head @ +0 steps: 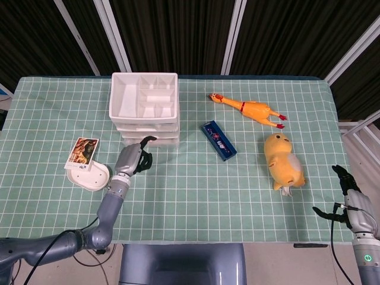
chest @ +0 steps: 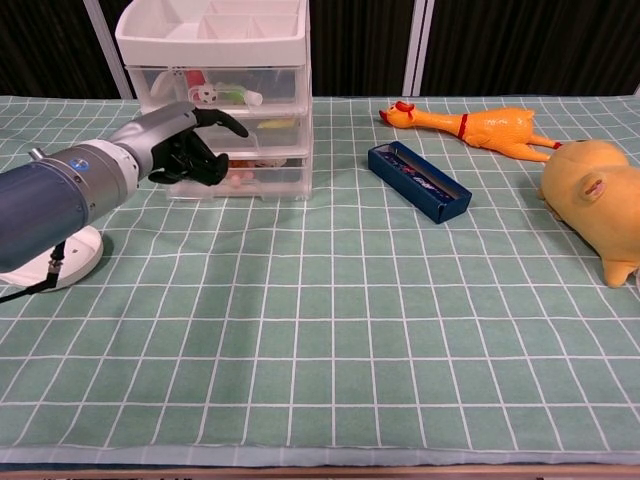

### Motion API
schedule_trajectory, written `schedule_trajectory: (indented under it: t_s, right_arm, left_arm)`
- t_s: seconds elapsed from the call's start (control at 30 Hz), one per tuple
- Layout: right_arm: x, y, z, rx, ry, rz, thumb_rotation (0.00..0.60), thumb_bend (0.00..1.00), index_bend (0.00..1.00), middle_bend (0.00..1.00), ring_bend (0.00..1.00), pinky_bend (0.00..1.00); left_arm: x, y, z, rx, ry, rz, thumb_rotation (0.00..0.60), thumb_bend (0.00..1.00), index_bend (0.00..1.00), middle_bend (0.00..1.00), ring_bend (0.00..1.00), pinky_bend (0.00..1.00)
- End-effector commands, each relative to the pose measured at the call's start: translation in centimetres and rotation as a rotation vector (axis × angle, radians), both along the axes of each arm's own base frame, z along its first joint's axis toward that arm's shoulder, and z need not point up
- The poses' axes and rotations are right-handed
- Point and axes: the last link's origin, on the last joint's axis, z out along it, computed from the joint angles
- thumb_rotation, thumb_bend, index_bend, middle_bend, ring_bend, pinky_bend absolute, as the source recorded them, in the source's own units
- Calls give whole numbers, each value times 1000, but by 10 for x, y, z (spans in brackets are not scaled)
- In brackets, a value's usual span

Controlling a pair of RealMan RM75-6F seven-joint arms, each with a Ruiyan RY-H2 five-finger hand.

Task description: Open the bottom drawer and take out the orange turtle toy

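The bottom drawer (chest: 240, 177) of the white drawer unit (chest: 222, 95) is closed. Through its clear front I see small reddish and orange shapes, but I cannot tell whether any of them is the orange turtle toy. The unit stands at the back left of the desk (head: 190, 196), with an open divided tray on top and small toys showing behind the upper two fronts.

My left hand (chest: 180, 143) is raised in front of the lower drawers, back of the hand turned up, fingers (chest: 200, 165) curled in toward the drawer fronts. It holds nothing that I can see; whether a fingertip touches the drawer I cannot tell. My right hand (head: 347, 199) hangs off the desk's right edge, well apart from everything, fingers spread and empty.

Left of the unit a round white stand (head: 89, 176) carries a picture card (head: 82, 151); its print is too small to read. To the right lie a blue rectangular box (chest: 418, 181) with unreadable markings inside, a rubber chicken (chest: 470, 127) near the far edge, and a yellow plush animal (head: 283, 161) lying on its side
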Motion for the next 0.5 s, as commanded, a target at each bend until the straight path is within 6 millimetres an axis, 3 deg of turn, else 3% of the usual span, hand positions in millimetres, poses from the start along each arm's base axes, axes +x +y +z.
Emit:
schedule_trajectory:
  t_s: [0.03,0.5]
  right_arm:
    - [0,0,0,0,0,0,600,130,0,0,0,185]
    - [0,0,0,-2,2,0,600,131,0,0,0,185]
  left_arm:
    - [-2,4,2,14,49,-4,600,613,194,909,959,1000]
    - [-21,10,-7,-40,132,88,600,613,199,910,960,1000]
